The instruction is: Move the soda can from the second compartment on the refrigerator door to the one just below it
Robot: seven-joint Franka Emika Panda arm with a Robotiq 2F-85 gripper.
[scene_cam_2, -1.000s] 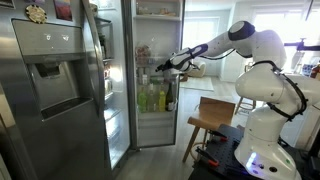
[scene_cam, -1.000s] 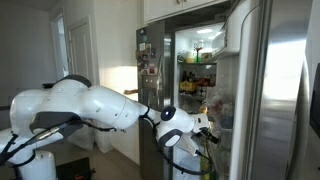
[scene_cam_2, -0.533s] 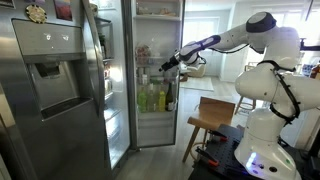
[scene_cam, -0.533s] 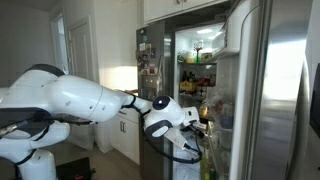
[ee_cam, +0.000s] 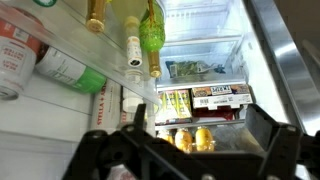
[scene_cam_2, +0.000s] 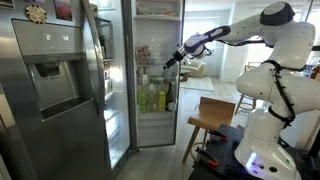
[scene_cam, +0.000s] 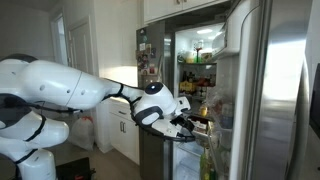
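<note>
I have the gripper [ee_cam: 200, 128] spread wide and empty, close to the refrigerator door [ee_cam: 60, 125]. Soda can [ee_cam: 68, 70] sits in that door, upper left of gripper, probably second compartment.

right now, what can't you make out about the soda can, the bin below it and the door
- soda can: wrist view, label blurred; both exterior views, too small to find.
- bin below it: wrist view, lower part covered by the dark gripper body; exterior view, partly behind the arm and blurred.
- refrigerator door: exterior view, bins mostly hidden by its own steel side.
</note>
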